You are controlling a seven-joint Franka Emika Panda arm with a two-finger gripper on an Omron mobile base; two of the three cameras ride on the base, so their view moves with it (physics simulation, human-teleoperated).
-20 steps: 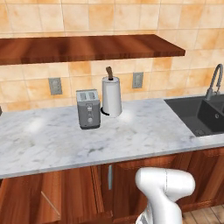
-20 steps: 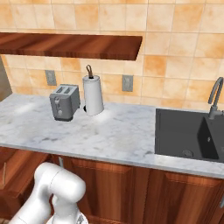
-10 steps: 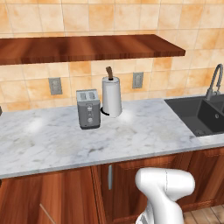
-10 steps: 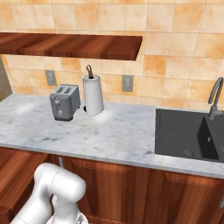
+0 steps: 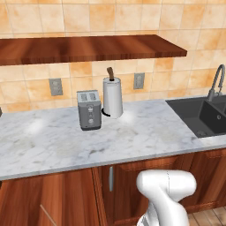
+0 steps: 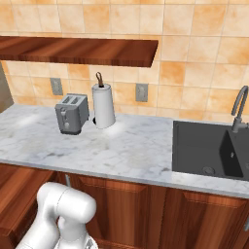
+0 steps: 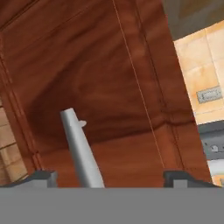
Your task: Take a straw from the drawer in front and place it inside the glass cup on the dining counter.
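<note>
In the hand view my gripper [image 7: 111, 178] is open, its two dark fingertips [image 7: 41, 177] spread wide apart. Between them, left of the middle, the drawer's silver bar handle [image 7: 81, 148] stands free of both fingers. Behind it lies the reddish-brown wood of the drawer [image 7: 100, 74]. A thin tan line [image 7: 135, 83] runs across that wood; I cannot tell whether it is the straw. The glass cup and the dining counter are out of view. My white arm [image 5: 167, 190] bends down below the worktop's front edge.
A marble worktop [image 5: 132, 137] backed by orange tiles carries a grey toaster [image 5: 89, 109] and a paper towel roll [image 5: 112, 97]. A dark sink [image 6: 209, 148] with a tap lies at the right. A wooden shelf [image 5: 88, 47] hangs above. Cabinet doors [image 6: 146, 209] run below.
</note>
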